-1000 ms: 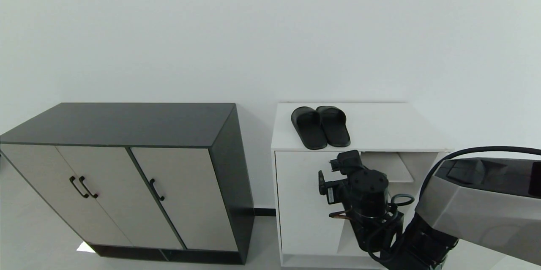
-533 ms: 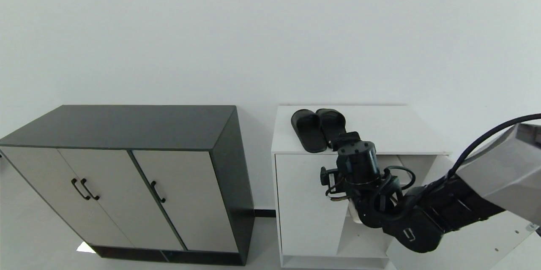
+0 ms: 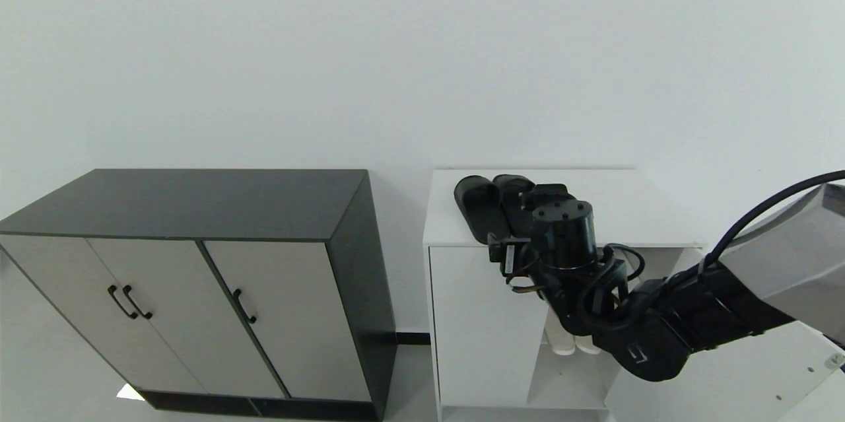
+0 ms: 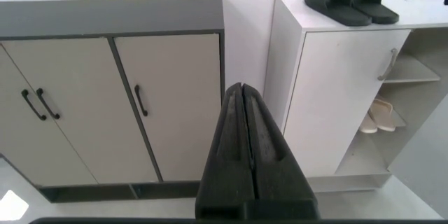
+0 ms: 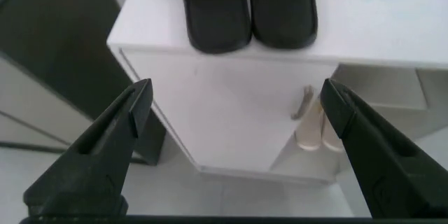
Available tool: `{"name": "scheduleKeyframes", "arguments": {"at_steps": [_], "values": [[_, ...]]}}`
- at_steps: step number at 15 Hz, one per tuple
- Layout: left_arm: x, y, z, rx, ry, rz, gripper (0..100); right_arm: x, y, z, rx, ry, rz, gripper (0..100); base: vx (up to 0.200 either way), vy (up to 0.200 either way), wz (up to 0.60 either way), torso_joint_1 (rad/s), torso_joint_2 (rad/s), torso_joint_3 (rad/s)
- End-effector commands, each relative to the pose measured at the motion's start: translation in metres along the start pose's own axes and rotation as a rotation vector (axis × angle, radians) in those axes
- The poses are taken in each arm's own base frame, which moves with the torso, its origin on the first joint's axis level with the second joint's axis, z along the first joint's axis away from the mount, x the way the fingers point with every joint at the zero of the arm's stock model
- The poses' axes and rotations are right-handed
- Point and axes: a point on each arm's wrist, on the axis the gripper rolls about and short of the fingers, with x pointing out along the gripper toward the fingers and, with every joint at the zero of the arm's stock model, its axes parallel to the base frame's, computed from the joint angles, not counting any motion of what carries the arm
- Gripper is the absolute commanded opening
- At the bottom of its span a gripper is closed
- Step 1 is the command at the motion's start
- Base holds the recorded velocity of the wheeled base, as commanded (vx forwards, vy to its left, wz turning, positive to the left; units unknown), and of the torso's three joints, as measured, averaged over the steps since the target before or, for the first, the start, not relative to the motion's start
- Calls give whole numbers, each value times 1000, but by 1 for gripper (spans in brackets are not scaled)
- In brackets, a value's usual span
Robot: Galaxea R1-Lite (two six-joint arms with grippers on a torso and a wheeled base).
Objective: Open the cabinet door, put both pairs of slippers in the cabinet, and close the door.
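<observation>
Closed dark cabinet [image 3: 198, 201] beside white cabinet [image 3: 640, 211], door ajar; black slippers [image 3: 485, 204] on top, pale slippers [image 4: 381, 115] inside. Right gripper [image 5: 236, 91] spread wide, empty, facing black slippers; left gripper [image 4: 243, 94] pressed together, empty.

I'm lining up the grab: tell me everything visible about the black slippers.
The black slippers are a matte, rubbery-looking pair of slides, soles down, side by side and touching, on the left part of the white cabinet top, near ends at its front edge. The open right gripper hovers before them, not touching.
</observation>
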Motion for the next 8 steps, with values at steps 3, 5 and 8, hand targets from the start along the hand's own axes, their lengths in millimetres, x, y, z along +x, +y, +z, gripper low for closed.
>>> {"name": "scheduleKeyframes", "arguments": {"at_steps": [3, 5, 8], "values": [[0, 0, 0, 0, 2, -1, 0, 13, -6, -17, -20, 40, -5, 100, 200, 0, 0, 15, 9, -2], [0, 0, 0, 0, 2, -1, 0, 16, -8, -19, -20, 49, -1, 100, 200, 0, 0, 7, 5, 2], [0, 0, 0, 0, 2, -1, 0, 23, -8, -32, -31, 72, 0, 100, 200, 0, 0, 4, 2, 5]]}}
